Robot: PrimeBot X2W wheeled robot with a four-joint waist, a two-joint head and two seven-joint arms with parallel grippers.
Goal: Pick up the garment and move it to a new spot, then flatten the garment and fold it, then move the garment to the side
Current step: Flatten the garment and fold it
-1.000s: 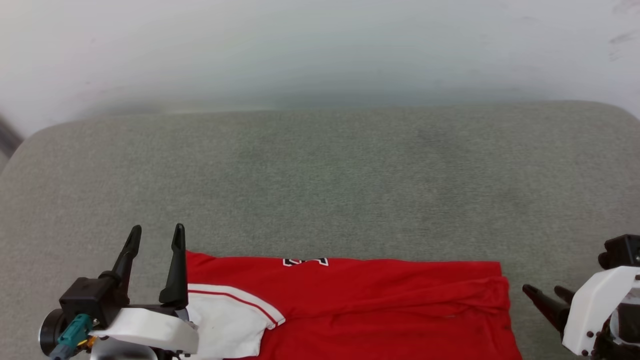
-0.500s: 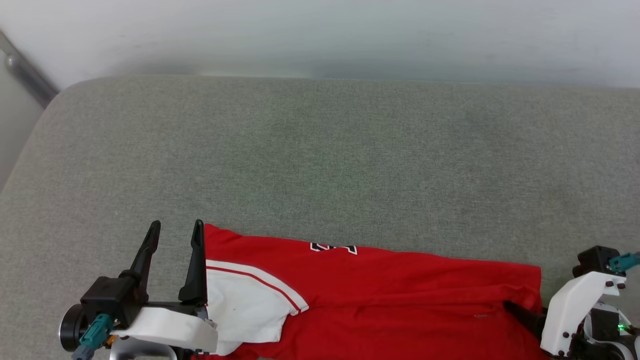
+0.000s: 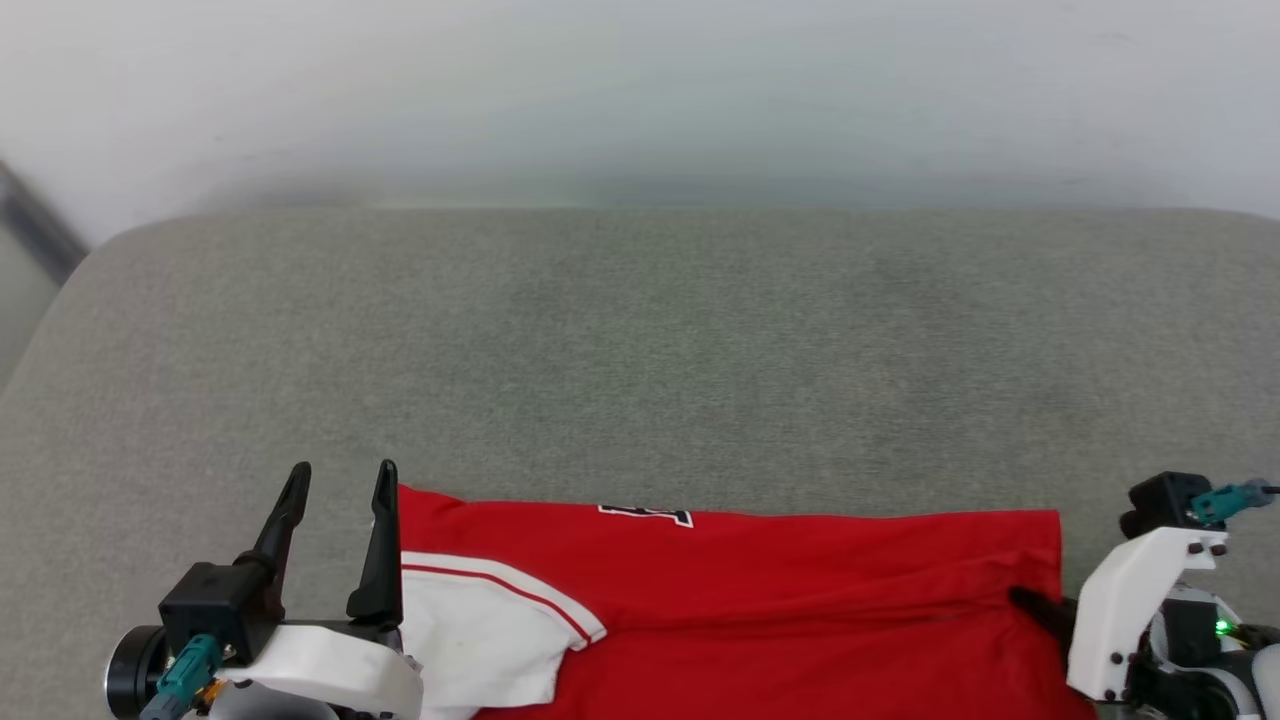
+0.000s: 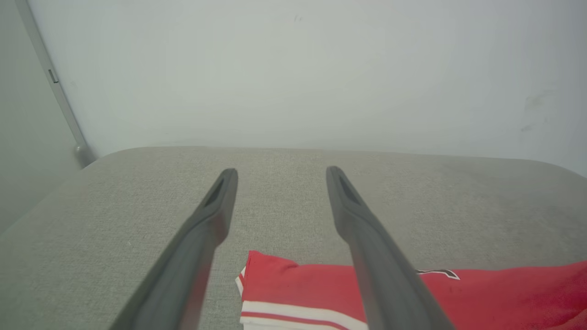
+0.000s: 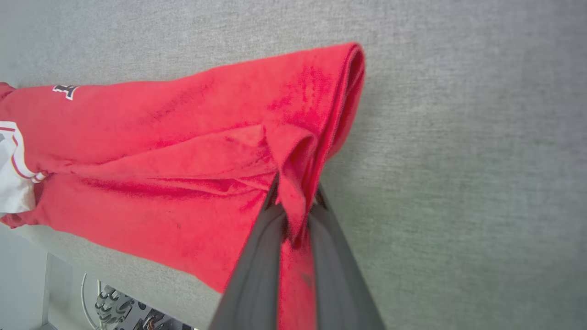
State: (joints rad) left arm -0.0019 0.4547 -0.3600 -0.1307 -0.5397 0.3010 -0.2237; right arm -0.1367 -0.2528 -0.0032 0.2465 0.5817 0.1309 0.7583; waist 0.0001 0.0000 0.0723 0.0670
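Right wrist view has the right tool (image 5: 296, 189) pinched shut on a raised fold at one end of the garment (image 5: 183, 151), which lies as a long, partly folded red band at the near edge of the grey bench (image 3: 640, 350). At the white sleeve (image 3: 470, 640) end, the left tool (image 3: 343, 467) stands wide open and empty. By my reading, folding is under way, while a further fold and the move aside remain.
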